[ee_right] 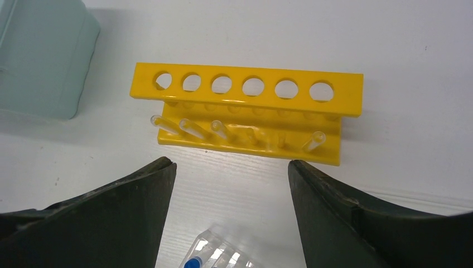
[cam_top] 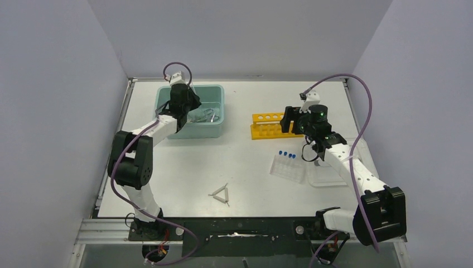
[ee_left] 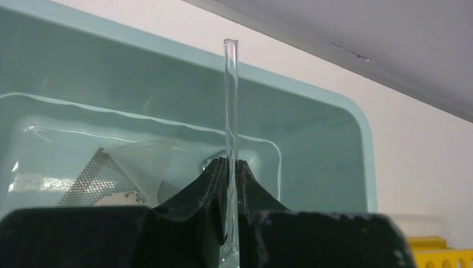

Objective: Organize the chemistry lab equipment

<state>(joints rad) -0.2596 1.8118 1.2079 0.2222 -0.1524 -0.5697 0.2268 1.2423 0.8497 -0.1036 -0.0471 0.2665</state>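
Bench (cam_top: 234, 167): teal tub (cam_top: 203, 132) far left.
Left claw (ee_left: 230, 164): pinching clear tube (ee_left: 230, 100) over tub.
Right claw (ee_right: 231, 167): spread, empty.
Next: likely lower, release.

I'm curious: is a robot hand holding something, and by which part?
Left gripper pinches a thin clear tube near its lower end; right gripper holds nothing.

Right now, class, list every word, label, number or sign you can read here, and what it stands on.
None: no readable text shows in any view. The yellow rack, the teal tub, the clear tube in the left gripper, and the clear tray of blue-capped tubes all look unmarked.
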